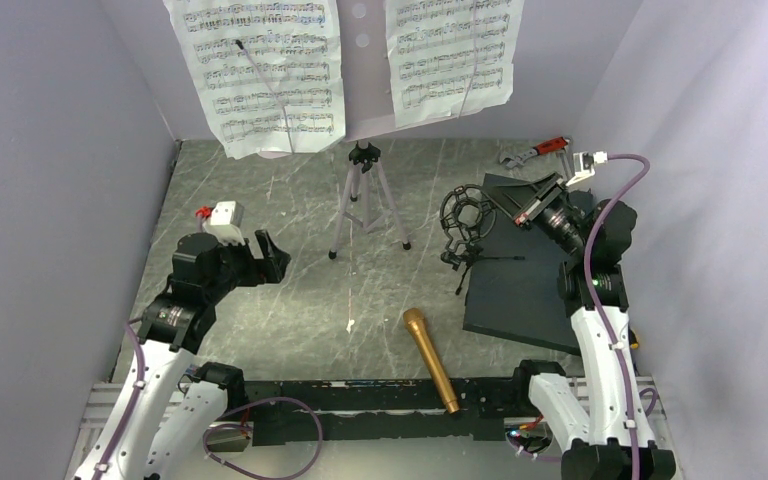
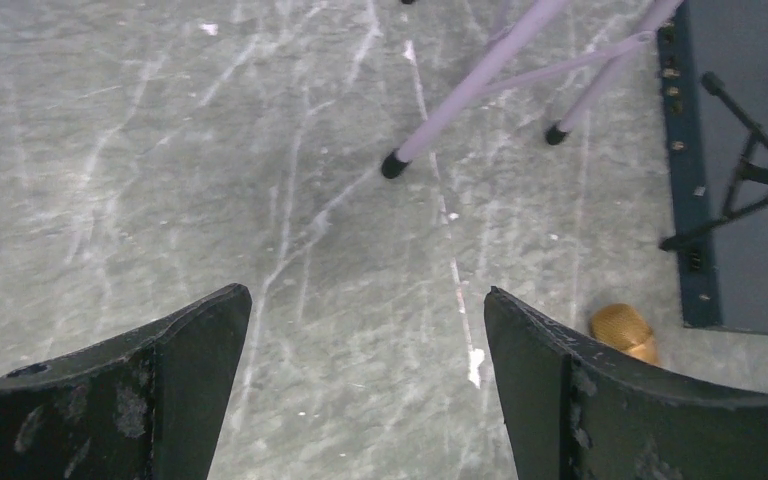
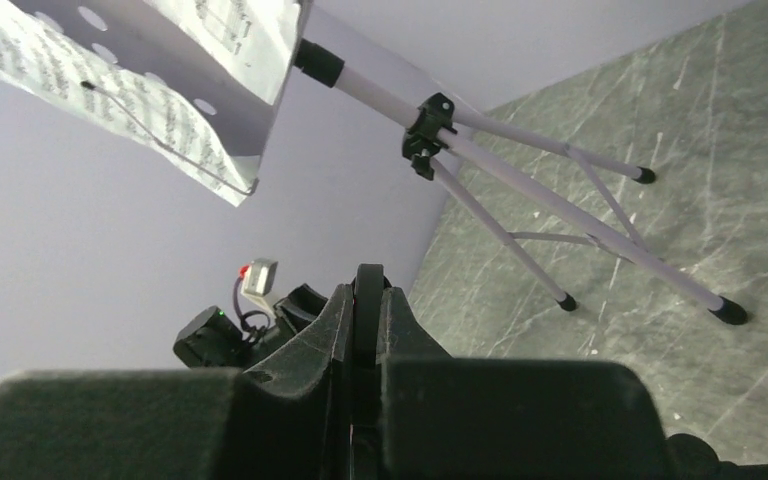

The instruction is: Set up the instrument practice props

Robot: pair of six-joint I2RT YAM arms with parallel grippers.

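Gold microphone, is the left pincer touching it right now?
Apart. Top view shows table between the left pincer and the gold microphone.

Top ext cam high behind rig, looks down on table (image 1: 260, 200), L wrist cam close over table, fwd-down, R wrist cam low, rolled, facing left, all 3 share music stand (image 1: 363, 160) legs.

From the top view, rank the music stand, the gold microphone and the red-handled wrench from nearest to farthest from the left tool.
1. Music stand: its front-left foot is just right of the left tool.
2. Gold microphone: lying toward the front, right of centre.
3. Red-handled wrench: far back on the right.
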